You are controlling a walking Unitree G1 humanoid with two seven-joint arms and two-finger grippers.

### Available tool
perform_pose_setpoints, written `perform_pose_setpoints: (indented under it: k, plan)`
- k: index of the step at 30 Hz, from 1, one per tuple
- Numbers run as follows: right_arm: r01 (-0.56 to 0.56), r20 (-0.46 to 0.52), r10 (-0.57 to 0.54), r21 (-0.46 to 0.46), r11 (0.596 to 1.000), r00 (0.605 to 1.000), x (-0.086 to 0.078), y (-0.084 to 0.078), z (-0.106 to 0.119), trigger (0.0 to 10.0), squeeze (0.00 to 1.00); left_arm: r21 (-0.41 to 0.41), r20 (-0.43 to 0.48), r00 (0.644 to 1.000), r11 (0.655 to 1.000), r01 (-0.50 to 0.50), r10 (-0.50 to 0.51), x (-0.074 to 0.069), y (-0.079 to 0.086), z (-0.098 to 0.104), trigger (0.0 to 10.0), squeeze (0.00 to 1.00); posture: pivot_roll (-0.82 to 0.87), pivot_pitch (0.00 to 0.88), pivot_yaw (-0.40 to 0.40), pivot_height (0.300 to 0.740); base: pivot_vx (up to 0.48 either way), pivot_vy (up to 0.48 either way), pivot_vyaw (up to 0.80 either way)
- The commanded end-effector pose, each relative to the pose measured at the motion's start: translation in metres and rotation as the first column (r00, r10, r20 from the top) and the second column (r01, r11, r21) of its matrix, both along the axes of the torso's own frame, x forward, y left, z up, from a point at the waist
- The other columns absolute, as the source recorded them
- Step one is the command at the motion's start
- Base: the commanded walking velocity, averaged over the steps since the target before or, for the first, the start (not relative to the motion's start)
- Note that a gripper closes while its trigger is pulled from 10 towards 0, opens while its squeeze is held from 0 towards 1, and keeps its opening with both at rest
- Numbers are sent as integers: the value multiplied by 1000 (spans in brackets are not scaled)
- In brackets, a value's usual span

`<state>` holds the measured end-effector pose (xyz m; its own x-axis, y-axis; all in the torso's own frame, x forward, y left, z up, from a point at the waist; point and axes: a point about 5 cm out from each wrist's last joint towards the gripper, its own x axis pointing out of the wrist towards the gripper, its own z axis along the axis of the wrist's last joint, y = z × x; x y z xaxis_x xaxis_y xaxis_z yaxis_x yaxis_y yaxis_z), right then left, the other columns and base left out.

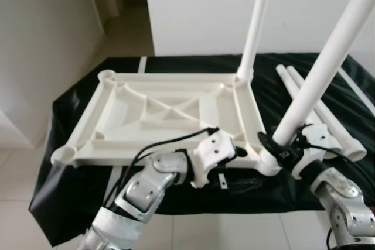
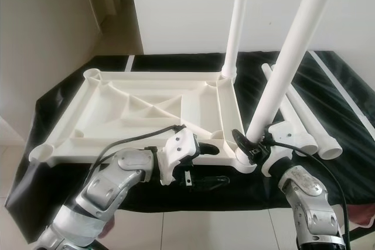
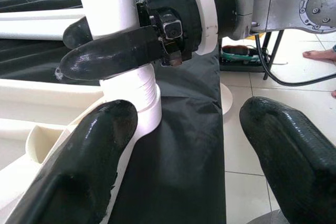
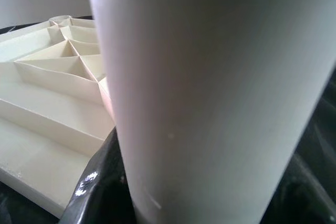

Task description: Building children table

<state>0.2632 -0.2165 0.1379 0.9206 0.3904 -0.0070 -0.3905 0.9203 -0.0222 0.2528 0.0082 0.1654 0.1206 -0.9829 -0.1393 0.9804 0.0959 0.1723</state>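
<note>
A white plastic tabletop (image 1: 117, 144) lies upside down on a table draped in black cloth (image 1: 70, 109). One white leg (image 1: 256, 27) stands upright in its far right corner. A second leg (image 1: 328, 57) leans in the near right corner socket (image 3: 136, 93), and my right gripper (image 1: 280, 143) is shut on its base. In the right wrist view this leg (image 4: 210, 77) is very close. My left gripper (image 1: 243, 168) is open at the tabletop's front edge just left of that socket, with one finger (image 3: 89, 156) over the edge.
Two spare white legs (image 1: 328, 121) lie on the cloth right of the tabletop. The table's front edge is just below my grippers, with tiled floor (image 3: 273, 98) beneath. A person's foot (image 3: 320, 55) is on the floor off to my right.
</note>
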Motion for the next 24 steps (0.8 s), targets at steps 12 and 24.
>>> perform_pose_setpoints:
  k: [12, 24]
  plan:
    - [347, -114, -339, 61, 936, 934, -5, 12, -27, 10000, 0, -22, 9, 999, 999, -46, 46, -3, 1, 5, 10000, 0, -5, 0, -14, 740, 0, 0, 0]
    - [705, -172, -684, 155, 692, 709, -10, 27, -28, 10000, 0, -32, 1, 999, 999, -40, 40, -4, -2, 6, 10000, 0, -16, 0, -20, 740, 0, 0, 0]
